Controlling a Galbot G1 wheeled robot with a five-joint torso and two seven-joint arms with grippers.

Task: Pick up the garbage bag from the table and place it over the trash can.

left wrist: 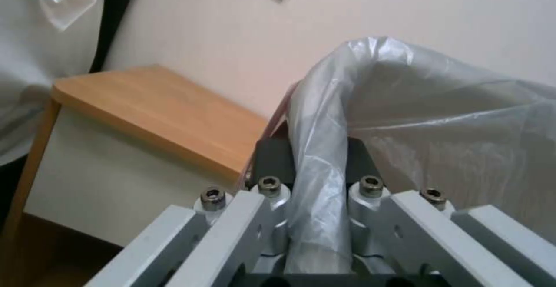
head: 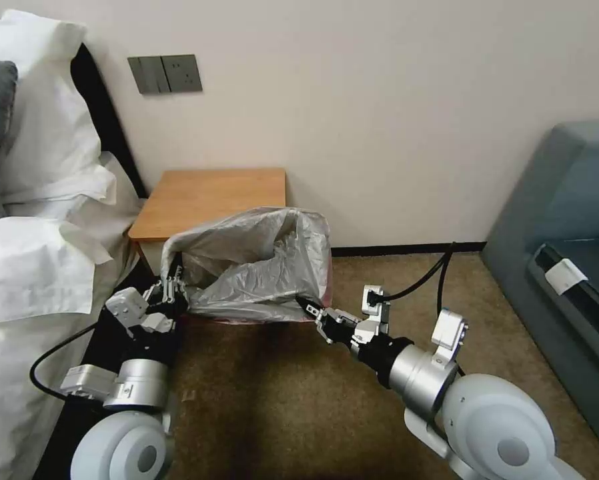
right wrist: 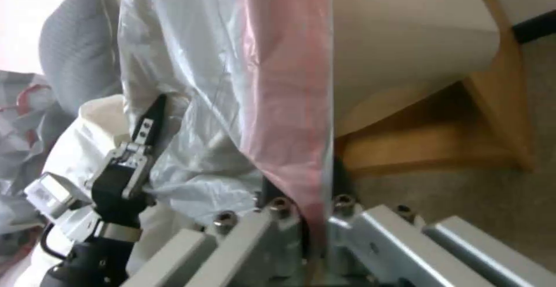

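Note:
The garbage bag [head: 253, 260] is a grey crinkly bag with a pinkish edge. It hangs spread open between my two grippers, in front of the table [head: 213, 193] and well above the carpet. My left gripper [head: 173, 283] is shut on the bag's edge on the side towards the bed. In the left wrist view, a fold of bag [left wrist: 434, 117] runs between that gripper's [left wrist: 319, 161] dark pads. My right gripper [head: 306, 307] is shut on the opposite edge. The right wrist view shows the pink strip [right wrist: 289, 104] pinched in the right gripper [right wrist: 301, 191]. The trash can is hidden.
A bed with white bedding [head: 39, 267] lies close on the left, touching the left arm's side. A grey-blue sofa [head: 566, 233] stands on the right. Brown carpet [head: 279, 400] stretches between them. The wall is right behind the nightstand.

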